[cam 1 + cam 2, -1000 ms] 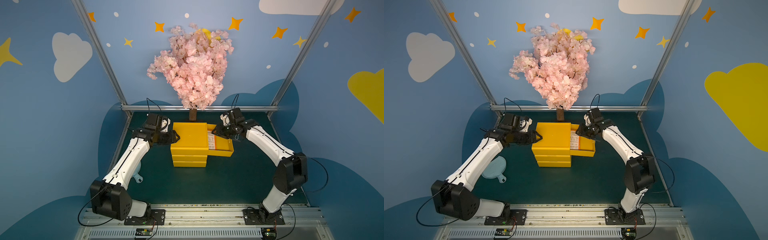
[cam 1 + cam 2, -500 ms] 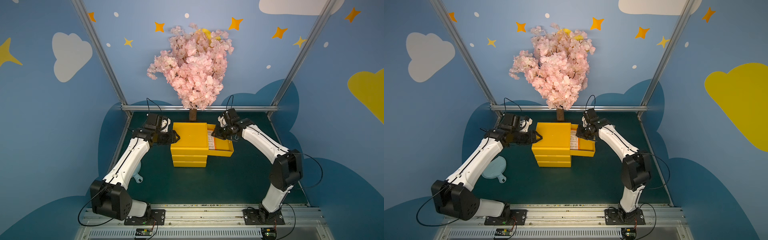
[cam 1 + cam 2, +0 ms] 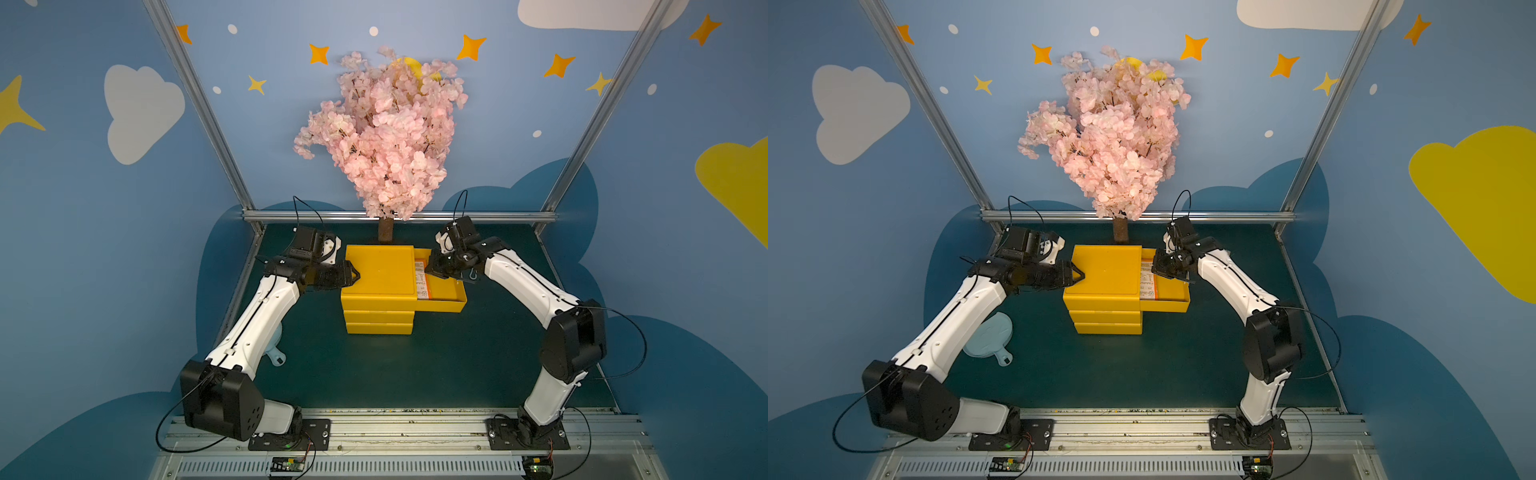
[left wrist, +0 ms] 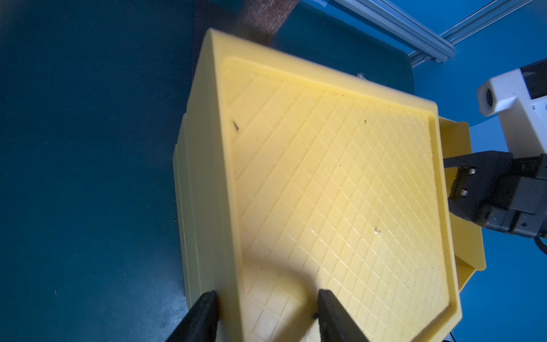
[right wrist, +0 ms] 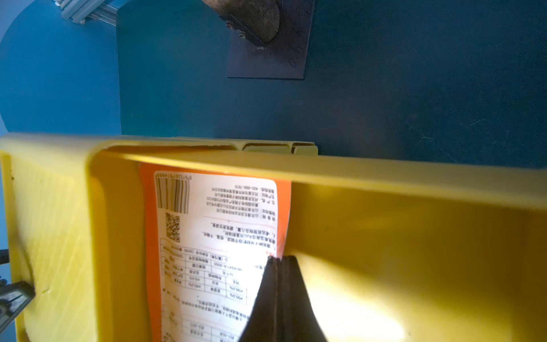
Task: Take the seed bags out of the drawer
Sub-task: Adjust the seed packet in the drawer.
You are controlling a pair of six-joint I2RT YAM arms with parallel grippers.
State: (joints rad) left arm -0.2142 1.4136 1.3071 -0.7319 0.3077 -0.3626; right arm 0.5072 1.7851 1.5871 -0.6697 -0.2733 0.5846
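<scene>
2 white arms (image 3: 262,316) with black joints, black jaws, thin black cables (image 3: 645,348).

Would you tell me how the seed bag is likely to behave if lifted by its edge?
The seed bag looks thin, its edge curling upward, so it will probably droop. Its glossy face may slip from a pinch. Being flat, it is likely light.

place: robot lab cell, staged | walls: blue, painted with clouds (image 3: 141,112) and stars (image 3: 471,46) | frame: aluminium posts (image 3: 203,108) | fixtures: white robot arms (image 3: 257,320) bolted to a rail (image 3: 407,428) | decor: fake pink blossom tree (image 3: 386,137)
</scene>
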